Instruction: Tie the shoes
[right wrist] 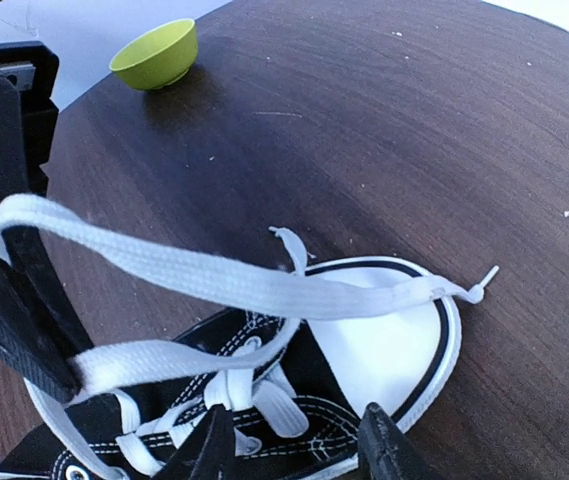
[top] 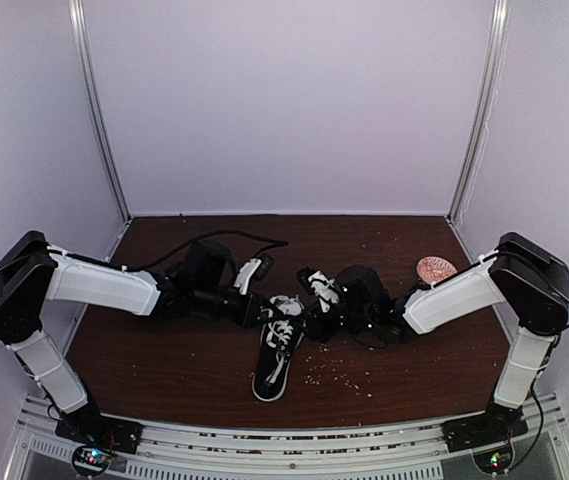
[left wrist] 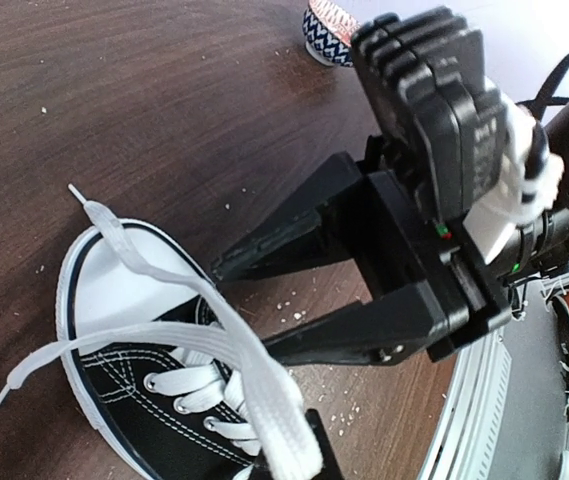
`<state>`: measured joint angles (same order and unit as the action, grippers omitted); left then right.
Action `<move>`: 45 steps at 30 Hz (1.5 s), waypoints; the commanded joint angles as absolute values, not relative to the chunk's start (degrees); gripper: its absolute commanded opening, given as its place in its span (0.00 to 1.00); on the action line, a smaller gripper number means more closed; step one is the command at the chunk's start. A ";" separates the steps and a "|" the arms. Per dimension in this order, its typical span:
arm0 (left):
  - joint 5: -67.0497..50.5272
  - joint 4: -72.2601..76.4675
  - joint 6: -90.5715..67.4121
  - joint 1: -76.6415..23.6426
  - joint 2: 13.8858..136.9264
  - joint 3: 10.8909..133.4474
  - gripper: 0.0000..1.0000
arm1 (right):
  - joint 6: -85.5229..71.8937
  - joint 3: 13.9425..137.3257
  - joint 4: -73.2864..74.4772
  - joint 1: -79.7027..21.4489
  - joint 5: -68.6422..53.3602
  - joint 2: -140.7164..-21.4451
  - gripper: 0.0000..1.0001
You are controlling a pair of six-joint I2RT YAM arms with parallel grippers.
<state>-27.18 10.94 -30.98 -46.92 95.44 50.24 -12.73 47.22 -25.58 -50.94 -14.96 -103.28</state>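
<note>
The black sneaker [top: 276, 355] lies mid-table with its white toe cap [right wrist: 394, 345] toward the far edge, and its white laces [right wrist: 224, 280] are loose. My left gripper [top: 267, 312] is by the shoe's laced part. In the left wrist view it [left wrist: 299, 455] is shut on a wide white lace [left wrist: 254, 380] at the bottom edge, and only one finger shows. My right gripper [right wrist: 294, 450] is open, its fingers [right wrist: 209, 450] astride the eyelets just above the shoe. In the left wrist view the right gripper [left wrist: 239, 310] spreads around the lace.
A green bowl [right wrist: 154, 55] stands at the far left. A small patterned cup with a pink top [top: 435, 268] stands at the right. Crumbs [top: 339, 372] lie near the shoe. A black cable [top: 234, 237] runs behind the left arm.
</note>
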 commanded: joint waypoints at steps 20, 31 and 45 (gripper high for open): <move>-28.49 8.72 -29.29 -46.58 94.66 53.44 0.00 | -5.10 54.45 -32.98 -54.12 -4.06 -110.32 0.34; -26.12 8.99 -29.76 -46.59 93.99 52.61 0.00 | -2.14 45.80 -27.58 -53.36 -6.70 -96.94 0.00; -26.88 9.40 -28.90 -46.62 94.56 54.27 0.00 | -8.10 36.04 -1.08 -54.14 -3.83 -70.62 0.22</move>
<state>-26.79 8.49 -29.80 -46.85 95.46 53.17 -3.75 42.92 0.23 -53.76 -7.49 -72.49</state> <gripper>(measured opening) 0.017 0.087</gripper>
